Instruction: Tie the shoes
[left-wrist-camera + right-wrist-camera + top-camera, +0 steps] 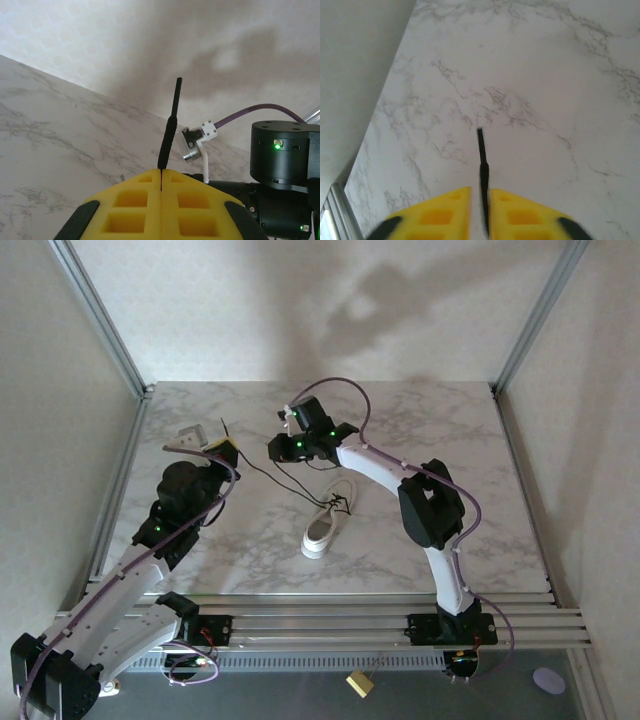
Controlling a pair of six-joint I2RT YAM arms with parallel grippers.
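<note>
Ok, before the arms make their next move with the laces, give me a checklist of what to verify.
1. Left pincer shut on the left lace end, tip poking past the pads: ok.
2. Right pincer shut on the right lace end: no, slightly open.
3. Sneaker resting on the table, free of both pincers: ok.
4. Pincers apart, not touching each other: ok.
5. Knot or crossing at the sneaker's eyelets: yes, the laces cross there.
</note>
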